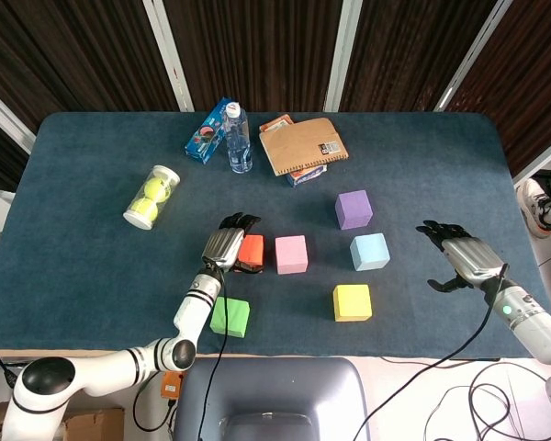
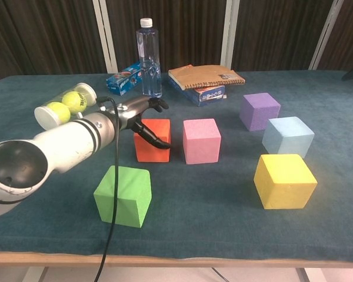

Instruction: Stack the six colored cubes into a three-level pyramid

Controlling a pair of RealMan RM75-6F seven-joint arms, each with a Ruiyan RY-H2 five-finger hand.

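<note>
My left hand (image 1: 223, 246) is open around the red cube (image 1: 253, 250), which stands on the table left of the pink cube (image 1: 291, 254). In the chest view the left hand (image 2: 136, 113) has its thumb across the front face of the red cube (image 2: 153, 141) and its fingers over the top back edge. The green cube (image 1: 230, 316) lies nearer the front edge, under my left forearm. To the right sit the purple cube (image 1: 354, 209), the light blue cube (image 1: 370, 251) and the yellow cube (image 1: 352, 302), all apart from one another. My right hand (image 1: 459, 255) hovers open at the far right, holding nothing.
At the back stand a water bottle (image 1: 239, 140), a blue box (image 1: 209, 130) and a brown notebook (image 1: 302, 145) on a small box. A tube of tennis balls (image 1: 152, 196) lies at the left. The blue table cloth (image 1: 92, 257) covers the whole top.
</note>
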